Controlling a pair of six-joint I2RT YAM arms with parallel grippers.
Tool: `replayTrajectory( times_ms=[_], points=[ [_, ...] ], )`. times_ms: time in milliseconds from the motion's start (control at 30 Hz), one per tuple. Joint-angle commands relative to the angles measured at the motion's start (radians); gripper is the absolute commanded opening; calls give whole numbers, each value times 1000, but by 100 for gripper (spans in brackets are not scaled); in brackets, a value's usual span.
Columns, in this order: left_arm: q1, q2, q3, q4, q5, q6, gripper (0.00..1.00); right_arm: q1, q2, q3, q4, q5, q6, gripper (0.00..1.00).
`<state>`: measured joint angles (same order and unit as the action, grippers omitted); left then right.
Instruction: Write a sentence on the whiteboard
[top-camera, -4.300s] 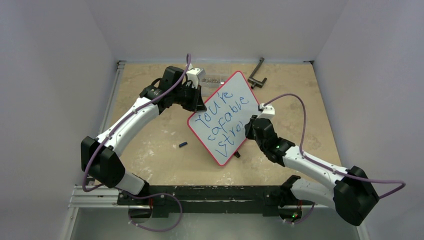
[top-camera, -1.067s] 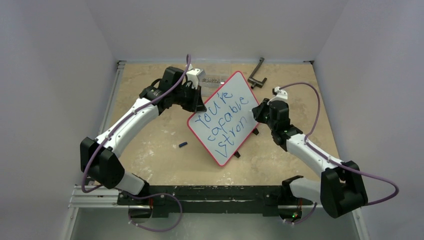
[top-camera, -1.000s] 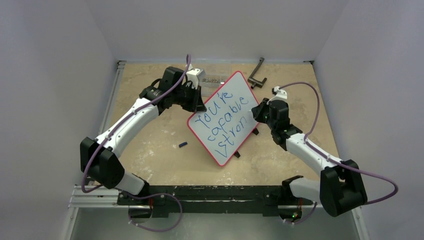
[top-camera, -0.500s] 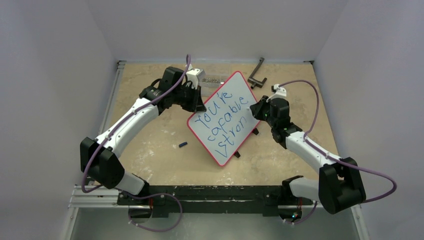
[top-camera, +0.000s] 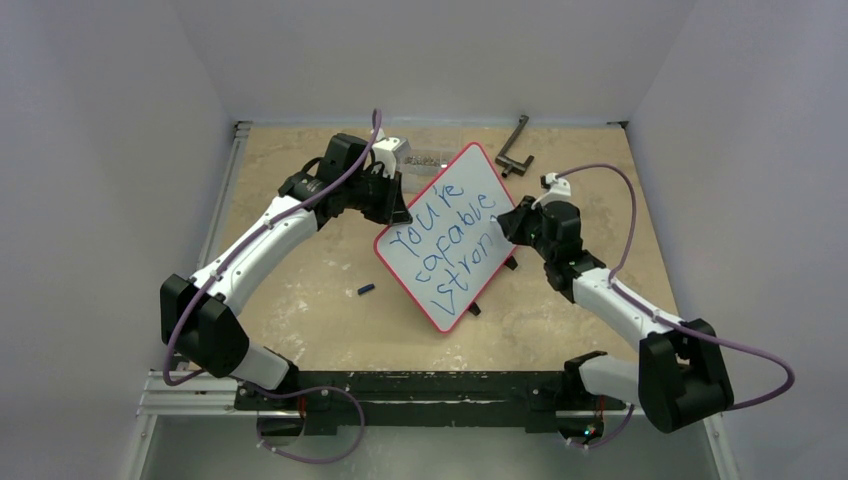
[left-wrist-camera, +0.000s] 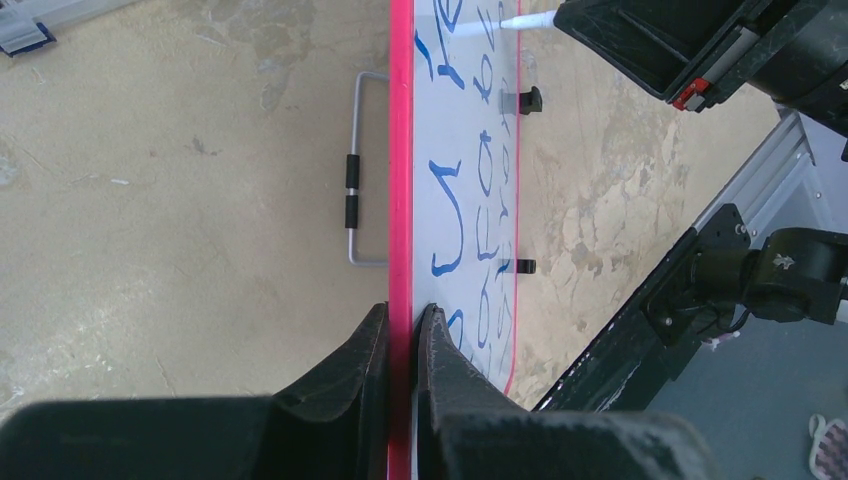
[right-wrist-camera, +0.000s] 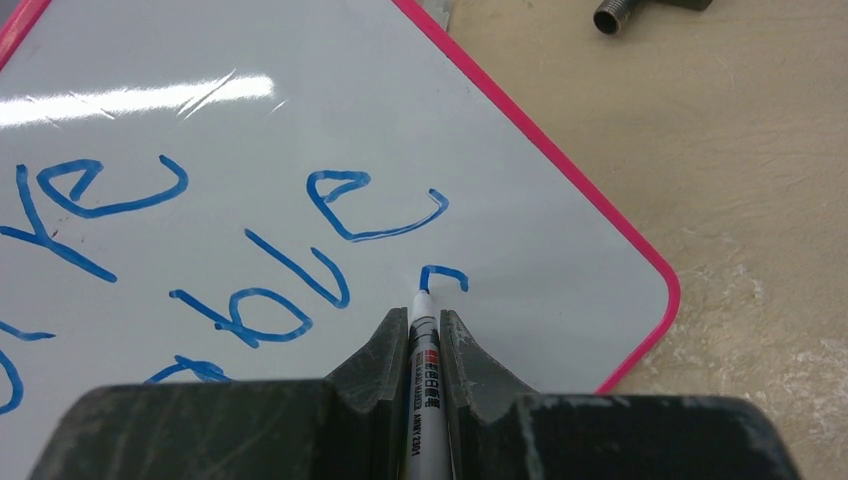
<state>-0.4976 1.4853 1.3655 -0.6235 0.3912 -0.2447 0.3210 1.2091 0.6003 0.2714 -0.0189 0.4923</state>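
**tinkerer42:** Why's the board pinned like that? Going from the bottom of the overhead shot upward: there's a little dark cap (top-camera: 366, 289) lying on the worktop (top-camera: 300, 300), left of the board's lowest corner. Then the whiteboard (top-camera: 476, 168) sits mid-frame, propped on its 2 black feet along the lower-right edge.

**yam_fan:** Bracing, I'd say. The right gripper (right-wrist-camera: 422, 318) has its fingers closed on a marker (right-wrist-camera: 424, 345). The nib is pressed to the board at the foot of a short blue hook under the "e". Pushing on a propped board would probably slide it. So the left gripper (left-wrist-camera: 403, 310) has its fingers clamped on the red frame at the upper-left edge, 1 finger each side.

**tinkerer42:** And which way does it all run?

**yam_fan:** The board's long axis goes diagonally, lower left to upper right in the overhead, with the face tilted up toward the right arm. The sentence (top-camera: 455, 235) follows that slant in 3 lines: "You're", "capable", "stron". The marker's long axis lies along the fingers, nib pointing up the wrist frame onto the board near its right corner. My guess is the hook is a "g" getting started, so it's nearly done. Behind the board there's a wire stand (left-wrist-camera: 355, 170). A black metal bracket (top-camera: 515, 147) sits at the upper right, well apart.
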Motion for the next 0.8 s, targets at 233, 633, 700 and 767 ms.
replayTrajectory(
  times_ms=[233, 633, 700, 767],
  points=[
    [8, -24, 0, -18, -102, 71, 0, 6, -42, -51, -44, -29, 10, 0],
    [9, -24, 0, -17, -101, 71, 0, 7, -14, 1, -85, 70, 27, 0],
    [9, -24, 0, -17, -101, 70, 0, 7, -6, 19, -87, 80, 24, 0],
    [9, -25, -1, -16, -101, 71, 0, 7, 3, 37, -86, 83, 20, 0]
  ],
)
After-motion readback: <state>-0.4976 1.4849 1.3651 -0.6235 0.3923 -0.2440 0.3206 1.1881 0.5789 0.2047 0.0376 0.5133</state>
